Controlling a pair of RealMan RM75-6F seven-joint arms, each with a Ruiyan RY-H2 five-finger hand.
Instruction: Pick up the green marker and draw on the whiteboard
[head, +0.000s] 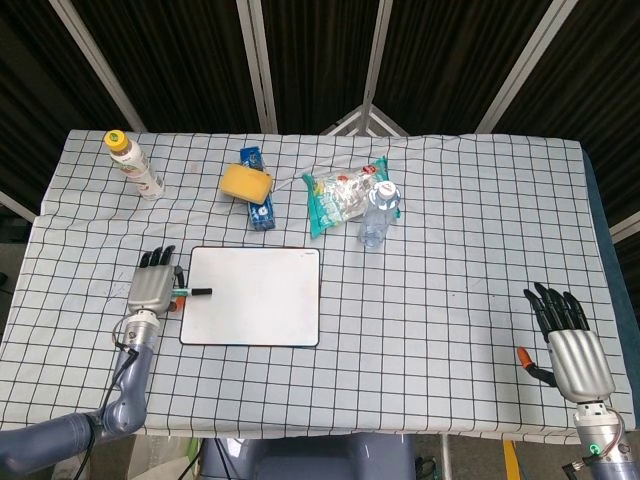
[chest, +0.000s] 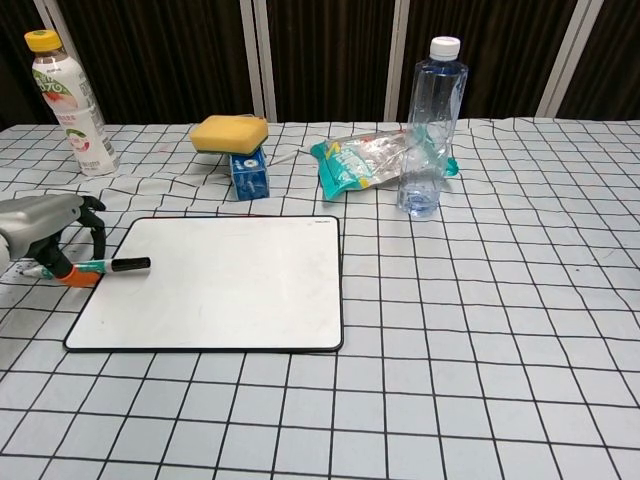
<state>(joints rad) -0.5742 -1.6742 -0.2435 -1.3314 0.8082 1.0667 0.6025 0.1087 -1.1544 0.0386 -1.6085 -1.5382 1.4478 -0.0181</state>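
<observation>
The green marker (chest: 100, 267) lies flat with its black cap over the left rim of the whiteboard (chest: 215, 285); in the head view the marker (head: 190, 292) points right onto the whiteboard (head: 255, 310). My left hand (chest: 45, 225) is low over the marker's rear end, fingers stretched forward and slightly bent down, and its orange thumb tip touches the marker's barrel. From above, the left hand (head: 152, 285) sits just left of the board. My right hand (head: 572, 340) hovers with fingers spread and nothing in it at the table's front right, seen only in the head view.
Behind the board stand a yellow sponge (chest: 230, 132) on a blue box (chest: 247, 172), a green snack bag (chest: 365, 160) and a clear water bottle (chest: 430, 130). A yellow-capped bottle (chest: 68, 100) is at the far left back.
</observation>
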